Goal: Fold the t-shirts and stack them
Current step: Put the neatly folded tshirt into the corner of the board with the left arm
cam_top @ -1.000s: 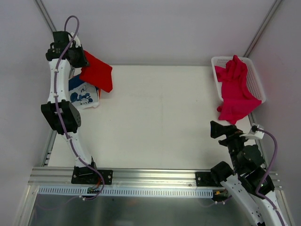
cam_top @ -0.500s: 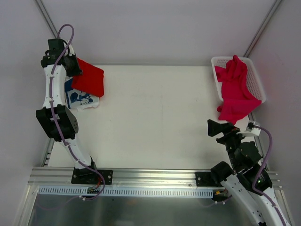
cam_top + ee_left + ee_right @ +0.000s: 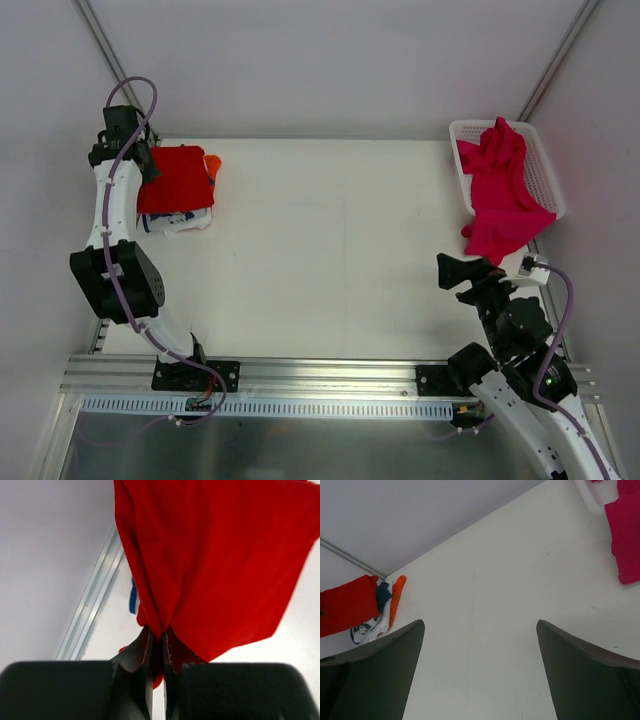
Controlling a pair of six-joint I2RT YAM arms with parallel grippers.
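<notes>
Top external view, left arm (image 3: pixel 105 215) stretched to far-left corner, left gripper (image 3: pixel 157 635) pinching red t-shirt (image 3: pixel 178 178), right gripper (image 3: pixel 480 630) spread wide

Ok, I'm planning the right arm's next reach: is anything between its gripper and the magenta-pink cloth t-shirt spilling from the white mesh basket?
Nothing visible. Only bare white table lies between the open right gripper and the magenta-pink cloth t-shirt, which drapes over the white mesh basket's near rim.
</notes>
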